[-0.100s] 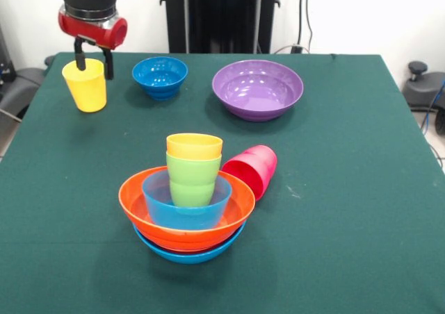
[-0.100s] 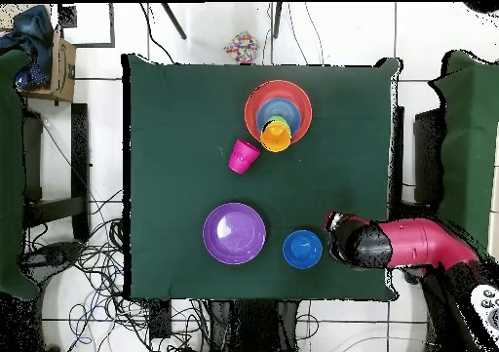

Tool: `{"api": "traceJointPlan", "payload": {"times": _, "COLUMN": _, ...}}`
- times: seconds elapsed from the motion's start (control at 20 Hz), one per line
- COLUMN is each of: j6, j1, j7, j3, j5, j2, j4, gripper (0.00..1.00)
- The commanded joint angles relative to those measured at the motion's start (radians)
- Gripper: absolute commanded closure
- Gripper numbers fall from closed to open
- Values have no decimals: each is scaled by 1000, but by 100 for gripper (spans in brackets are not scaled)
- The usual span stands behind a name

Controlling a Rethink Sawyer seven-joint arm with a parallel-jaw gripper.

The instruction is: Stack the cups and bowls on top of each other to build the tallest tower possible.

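On the green cloth table (image 1: 361, 210), the nested tower (image 1: 188, 203) of glossy plastic bowls and cups stood mid-table, while the gripper (image 1: 92, 58), straddling the rim of a yellow plastic cup (image 1: 86, 86), risked toppling it if misaligned.

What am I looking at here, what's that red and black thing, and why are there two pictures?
It is one robot arm working at a green table. One picture looks across the table at it; the other looks straight down from above. The red and black part ends in a gripper, whose two fingers straddle the rim of a yellow cup; whether they pinch it, I cannot tell. Near the middle stands a tower: wide light-blue and orange bowls, a smaller blue bowl, then a green cup and a yellow-orange cup on top. A pink cup lies on its side beside it. A small blue bowl and a large purple bowl sit apart.
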Motion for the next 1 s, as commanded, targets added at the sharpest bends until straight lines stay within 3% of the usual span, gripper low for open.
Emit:
{"api": "traceJointPlan", "payload": {"times": 0.05, "j6": 10, "j1": 7, "j7": -211, "j3": 23, "j5": -75, "j2": 81, "j4": -33, "gripper": 0}}
{"api": "traceJointPlan", "payload": {"times": 1.0, "j6": -33, "j1": -43, "j7": -230, "j3": 21, "j5": -141, "j2": 126, "j4": -34, "gripper": 0}}
